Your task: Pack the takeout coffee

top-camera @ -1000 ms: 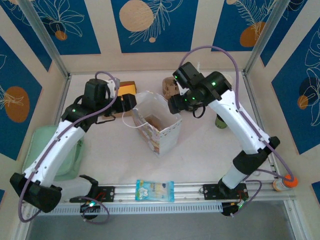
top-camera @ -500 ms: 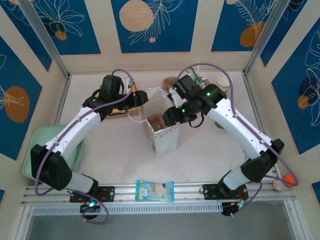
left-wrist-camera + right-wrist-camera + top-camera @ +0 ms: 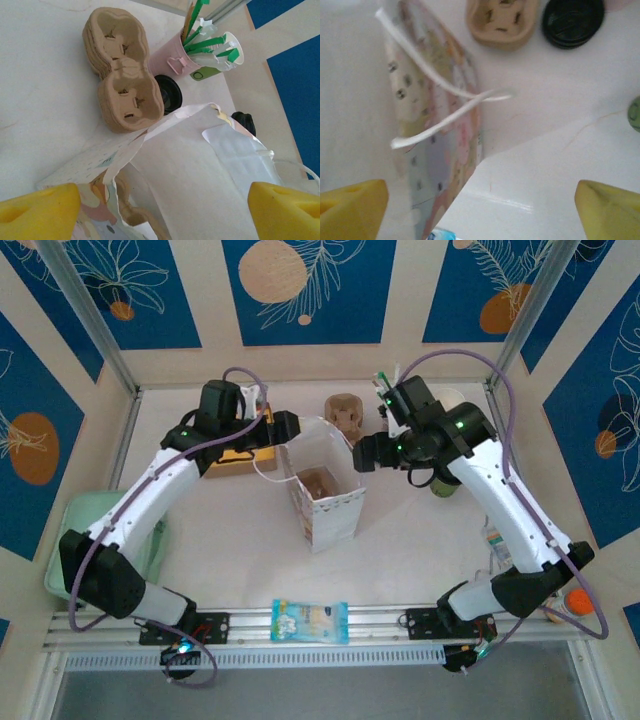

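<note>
The takeout coffee (image 3: 218, 66), a white-rimmed paper cup with a green band, stands right behind the pink cup of utensils (image 3: 167, 64); in the top view a sliver of it (image 3: 453, 396) peeks past my right arm. A patterned paper bag (image 3: 322, 498) stands open mid-table with a brown carrier inside. My left gripper (image 3: 283, 430) (image 3: 162, 215) is open at the bag's back left rim, whose white inner wall lies between its yellow fingers. My right gripper (image 3: 365, 453) (image 3: 480, 210) hangs open just right of the bag, holding nothing.
A stack of brown cup carriers (image 3: 342, 412) and a black lid (image 3: 169, 92) sit behind the bag. A dark green object (image 3: 443, 485) stands under my right arm. A green bin (image 3: 70, 540) is at the left edge, a blue packet (image 3: 310, 620) at the front rail.
Both grippers have opened wider. My right gripper has drawn back to the right, off the bag's rim. The left one has stayed at the back left rim.
</note>
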`<move>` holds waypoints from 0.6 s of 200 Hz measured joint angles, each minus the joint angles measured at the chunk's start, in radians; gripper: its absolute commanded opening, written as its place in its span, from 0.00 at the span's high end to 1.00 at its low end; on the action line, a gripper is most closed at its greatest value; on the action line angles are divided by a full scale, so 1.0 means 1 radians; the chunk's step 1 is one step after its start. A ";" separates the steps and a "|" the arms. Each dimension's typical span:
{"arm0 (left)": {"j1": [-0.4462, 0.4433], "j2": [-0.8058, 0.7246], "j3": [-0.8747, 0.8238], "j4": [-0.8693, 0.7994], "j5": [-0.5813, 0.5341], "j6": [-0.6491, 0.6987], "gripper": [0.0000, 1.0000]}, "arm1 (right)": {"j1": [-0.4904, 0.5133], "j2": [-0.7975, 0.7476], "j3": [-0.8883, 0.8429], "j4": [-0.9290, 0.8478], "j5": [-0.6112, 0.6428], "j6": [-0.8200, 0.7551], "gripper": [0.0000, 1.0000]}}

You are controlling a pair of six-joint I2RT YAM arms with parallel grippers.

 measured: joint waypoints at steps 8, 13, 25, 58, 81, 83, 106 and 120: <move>0.002 -0.014 0.003 -0.013 -0.011 0.013 0.11 | -0.021 0.000 0.011 -0.010 0.012 0.005 0.01; 0.003 -0.026 0.005 -0.023 -0.018 0.021 0.11 | -0.036 0.000 0.017 -0.012 0.022 0.007 0.01; 0.006 -0.058 0.010 -0.049 -0.038 0.040 0.11 | -0.075 0.000 0.027 -0.016 0.037 0.012 0.01; 0.010 -0.153 0.013 -0.106 -0.101 0.093 0.10 | -0.218 0.030 0.029 -0.018 0.051 0.015 0.01; 0.010 -0.216 -0.010 -0.129 -0.146 0.125 0.09 | -0.317 0.072 0.011 -0.002 0.038 0.016 0.01; 0.010 -0.220 -0.013 -0.131 -0.149 0.125 0.09 | -0.324 0.076 0.010 -0.002 0.036 0.017 0.01; 0.012 -0.267 -0.060 -0.155 -0.182 0.150 0.08 | -0.385 0.128 0.006 0.007 0.028 0.019 0.01; 0.013 -0.286 -0.093 -0.168 -0.197 0.159 0.08 | -0.410 0.152 -0.007 0.021 0.024 0.023 0.01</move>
